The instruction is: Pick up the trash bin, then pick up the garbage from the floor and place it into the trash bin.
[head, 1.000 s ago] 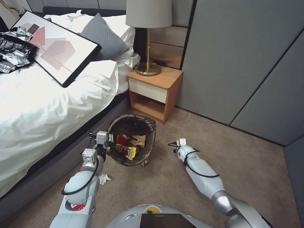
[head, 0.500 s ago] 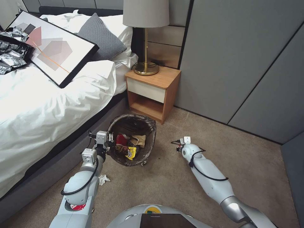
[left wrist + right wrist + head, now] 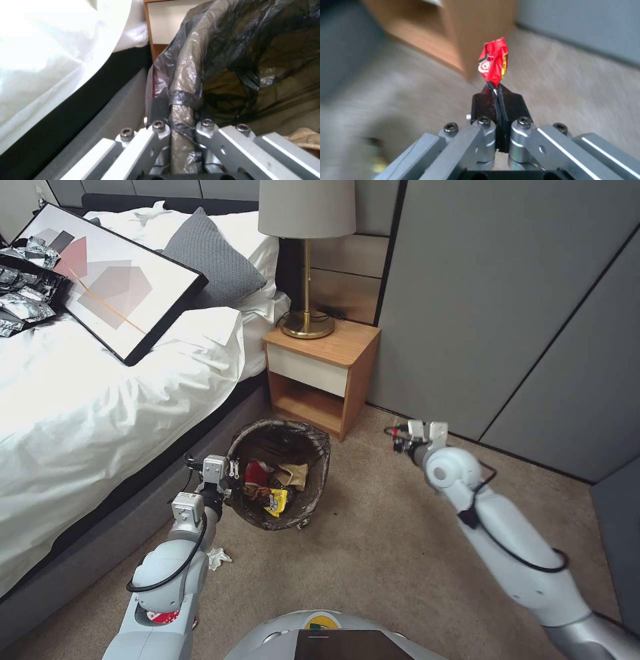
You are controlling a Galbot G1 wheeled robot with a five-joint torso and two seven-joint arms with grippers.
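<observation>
- Your left gripper [image 3: 230, 488] is clamped on the near-left rim of the trash bin [image 3: 313, 443]; in the left wrist view the fingers [image 3: 160, 130] pinch the rim and the brown bag liner between them.
- The bin is tight against the grey bed frame [image 3: 100, 527] on its left, with the nightstand [image 3: 323, 373] just behind it. Open carpet [image 3: 373, 553] lies to its right and front.
- Your right gripper [image 3: 398, 439] is up over the carpet right of the bin, near the nightstand corner and the grey wall panels [image 3: 507, 313]. Its black pads are pressed together on a red snack packet [image 3: 493, 62], which sticks out past the tips.
- Inside the bin: a red packet [image 3: 255, 473], a brown paper bag [image 3: 293, 473] and a yellow wrapper [image 3: 277, 502].
- A small crumpled white scrap [image 3: 219, 557] lies on the carpet beside your left forearm.
- The bed carries a framed picture [image 3: 113, 280], a grey pillow [image 3: 210, 253] and shiny wrappers [image 3: 20, 287] at the far left. A brass lamp [image 3: 307, 260] stands on the nightstand.
</observation>
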